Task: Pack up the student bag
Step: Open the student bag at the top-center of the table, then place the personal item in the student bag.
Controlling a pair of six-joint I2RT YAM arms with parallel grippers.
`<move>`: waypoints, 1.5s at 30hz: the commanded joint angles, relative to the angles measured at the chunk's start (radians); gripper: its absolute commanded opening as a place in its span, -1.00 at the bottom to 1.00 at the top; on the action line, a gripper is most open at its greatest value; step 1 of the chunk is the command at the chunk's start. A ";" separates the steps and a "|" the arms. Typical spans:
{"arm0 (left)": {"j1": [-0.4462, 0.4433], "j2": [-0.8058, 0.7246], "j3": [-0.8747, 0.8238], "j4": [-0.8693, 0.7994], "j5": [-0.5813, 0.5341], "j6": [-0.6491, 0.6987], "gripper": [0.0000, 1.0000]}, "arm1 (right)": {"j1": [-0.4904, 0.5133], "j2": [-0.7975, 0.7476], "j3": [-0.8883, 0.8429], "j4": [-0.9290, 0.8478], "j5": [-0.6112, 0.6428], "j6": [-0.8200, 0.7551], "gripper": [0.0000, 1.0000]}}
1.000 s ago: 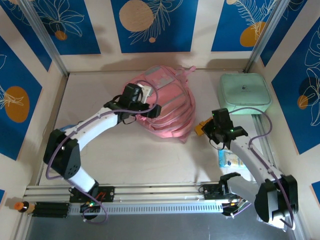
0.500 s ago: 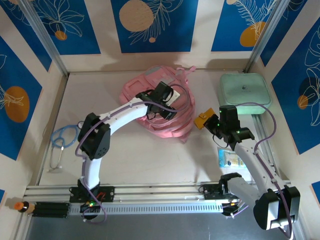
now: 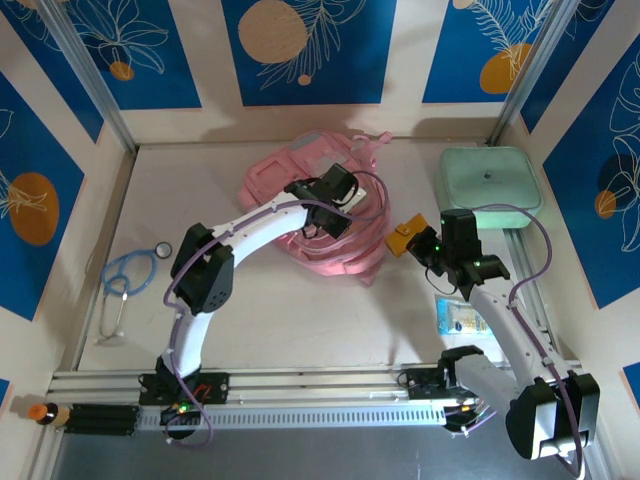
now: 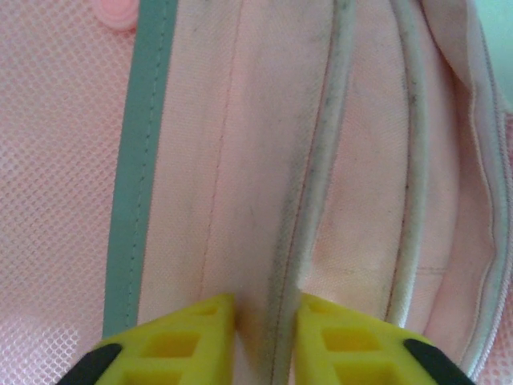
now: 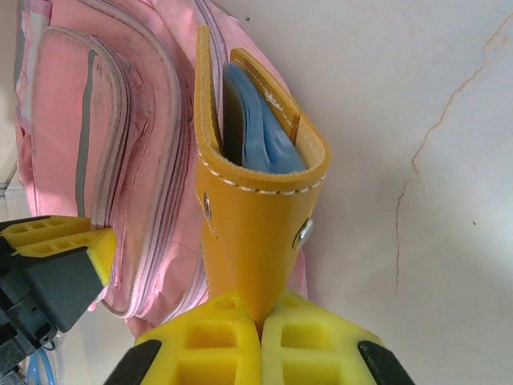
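The pink student bag [image 3: 268,182] lies slumped at the back middle of the table, its grey-trimmed pockets facing up. My left gripper [image 3: 336,203] rests on the bag's right half. In the left wrist view its yellow fingertips [image 4: 196,333] are closing on a ridge of pink fabric and grubby piping [image 4: 280,265], so the left gripper [image 4: 266,309] is not yet shut on the bag. My right gripper [image 3: 428,246] hovers just right of the bag. It is shut on the bottom of a yellow leather wallet [image 5: 255,212] with blue cards inside, held upright beside the bag's zippers [image 5: 120,160].
A mint-green rounded case [image 3: 490,187] sits at the back right. A small printed packet [image 3: 460,317] lies near the right arm. A blue stethoscope [image 3: 125,275] lies at the left. An orange-capped marker [image 3: 45,411] rests on the front rail.
The left arm swung right across the bag and began closing on it, and the bag stayed much as it was. The right gripper carried the yellow wallet a little up and toward the bag.
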 commanded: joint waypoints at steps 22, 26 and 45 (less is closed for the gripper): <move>0.101 -0.286 -0.118 0.195 0.370 -0.087 -1.00 | 0.116 0.256 0.075 0.417 -0.284 0.107 -0.95; 0.102 -0.311 -0.134 0.216 0.368 -0.089 -1.00 | 0.121 0.390 0.159 0.419 -0.232 0.157 -0.95; 0.128 -0.332 -0.164 0.278 0.379 -0.157 -0.99 | 0.218 0.704 0.373 0.527 -0.211 0.320 -0.11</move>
